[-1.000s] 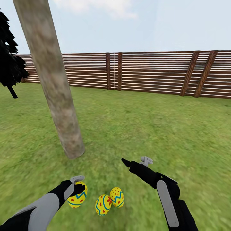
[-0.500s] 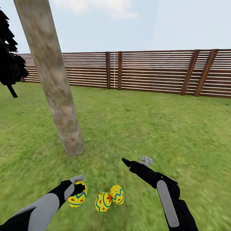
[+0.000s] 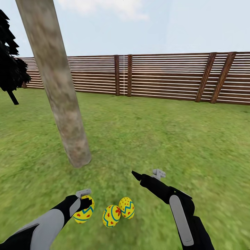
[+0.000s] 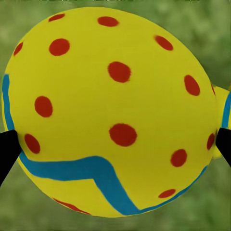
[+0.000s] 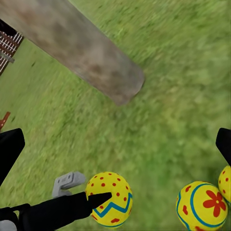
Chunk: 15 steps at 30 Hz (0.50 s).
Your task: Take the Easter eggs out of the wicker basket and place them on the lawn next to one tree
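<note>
The wide, mottled green grass lawn (image 3: 166,146) runs back to a brown horizontal-slat wooden fence (image 3: 163,77) under a pale sky. A straight, bare, pale grey-brown tree trunk (image 3: 57,83) rises from the grass at about 8 o'clock from the head view's centre and leans toward 11; the right wrist view shows its foot (image 5: 91,62) meeting the turf.

A tall dark-leaved tree (image 3: 9,66) stands at 9 o'clock by the fence.

The black and grey left arm comes in from 7 o'clock, the right arm from 5 o'clock.

The left pincer (image 3: 84,202) is pinching the first bright yellow egg with a blue zigzag band and red dots (image 3: 83,211); in the left wrist view that egg (image 4: 113,113) sits between the two black fingertips (image 4: 7,154), which touch its sides. This egg is low over the grass, near the trunk's foot at its 6 o'clock.

The right pincer (image 3: 147,174) is spread, nothing between its fingers, held above the grass.

The second yellow egg with blue band and red flower marks (image 3: 111,215) and the third yellow egg with a blue zigzag (image 3: 126,207) lie on the lawn touching one another, at 3 o'clock from the held egg and at 7 o'clock from the right pincer.
</note>
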{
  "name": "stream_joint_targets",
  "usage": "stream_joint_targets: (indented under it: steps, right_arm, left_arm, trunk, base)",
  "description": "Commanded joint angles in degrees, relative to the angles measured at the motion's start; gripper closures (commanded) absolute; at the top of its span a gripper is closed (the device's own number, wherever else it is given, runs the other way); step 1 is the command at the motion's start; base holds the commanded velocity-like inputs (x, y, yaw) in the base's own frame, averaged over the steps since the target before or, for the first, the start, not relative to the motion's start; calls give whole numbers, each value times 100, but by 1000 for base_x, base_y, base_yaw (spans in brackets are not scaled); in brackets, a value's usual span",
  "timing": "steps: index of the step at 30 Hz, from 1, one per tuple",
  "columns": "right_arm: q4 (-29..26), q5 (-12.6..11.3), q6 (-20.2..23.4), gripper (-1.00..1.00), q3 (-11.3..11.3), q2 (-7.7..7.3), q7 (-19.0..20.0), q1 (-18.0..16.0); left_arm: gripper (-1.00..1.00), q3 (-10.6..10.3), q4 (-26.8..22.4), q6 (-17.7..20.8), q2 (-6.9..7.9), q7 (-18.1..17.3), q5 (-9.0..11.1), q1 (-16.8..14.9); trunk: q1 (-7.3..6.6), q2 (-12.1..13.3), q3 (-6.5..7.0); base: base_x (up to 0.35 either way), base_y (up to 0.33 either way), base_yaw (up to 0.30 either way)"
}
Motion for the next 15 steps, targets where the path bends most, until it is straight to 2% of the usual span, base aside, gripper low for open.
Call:
stream_joint_targets:
  steps: [1,15]
  right_arm:
    - [-4,13,27,-100,-8,3,23,-3]
    - [-2,9,27,-100,-10,-14,23,-3]
  left_arm:
    - [100,45,-9,-10,-3,0,-59,-2]
    - [100,20,-9,-318,5,9,-68,-2]
  trunk:
    - [21,-44,-24]
    - [329,-605,-275]
  base:
    - [0,0,0]
    - [0,0,0]
